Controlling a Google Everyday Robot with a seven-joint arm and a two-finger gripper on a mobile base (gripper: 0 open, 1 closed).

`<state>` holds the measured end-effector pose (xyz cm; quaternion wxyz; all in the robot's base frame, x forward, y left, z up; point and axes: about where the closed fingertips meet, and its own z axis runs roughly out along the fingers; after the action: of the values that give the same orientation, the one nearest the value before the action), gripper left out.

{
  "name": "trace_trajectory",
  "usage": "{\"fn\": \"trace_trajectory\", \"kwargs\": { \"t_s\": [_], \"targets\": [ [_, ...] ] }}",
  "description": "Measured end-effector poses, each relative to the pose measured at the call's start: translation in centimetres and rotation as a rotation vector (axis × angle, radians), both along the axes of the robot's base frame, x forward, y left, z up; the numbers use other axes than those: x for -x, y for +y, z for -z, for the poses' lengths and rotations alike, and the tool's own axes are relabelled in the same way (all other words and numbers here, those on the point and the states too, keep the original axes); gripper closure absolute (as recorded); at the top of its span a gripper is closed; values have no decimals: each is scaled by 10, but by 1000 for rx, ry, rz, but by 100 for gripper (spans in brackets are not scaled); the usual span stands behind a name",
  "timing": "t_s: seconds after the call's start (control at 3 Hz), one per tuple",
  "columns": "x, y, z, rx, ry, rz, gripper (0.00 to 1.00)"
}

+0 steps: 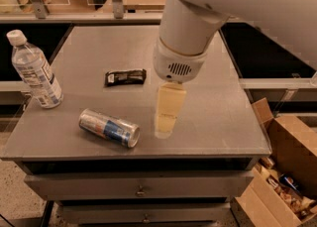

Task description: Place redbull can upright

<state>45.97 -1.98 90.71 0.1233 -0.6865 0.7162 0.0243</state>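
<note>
Hovering my hand (pixel 166 119) over the surface (pixel 223 122) | grip state: empty, open or closed cannot tell | can (pixel 109 128) lies just left of it | likely light, slick, dentable; I'd grasp its middle

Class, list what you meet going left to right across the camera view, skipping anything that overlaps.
water bottle → redbull can, lying on its side → gripper, over the table just right of the can → cardboard box. The black wrapper overlaps the can's span, so it is left out.
</note>
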Motion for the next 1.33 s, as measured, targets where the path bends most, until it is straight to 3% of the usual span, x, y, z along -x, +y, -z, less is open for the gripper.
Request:
{"fn": "trace_trajectory", "kwargs": {
  "t_s": [1.0, 1.33],
  "targets": [
    [19, 96, 33, 22, 114, -84, 0],
    [21, 118, 49, 42, 104, -85, 0]
  ]
}}
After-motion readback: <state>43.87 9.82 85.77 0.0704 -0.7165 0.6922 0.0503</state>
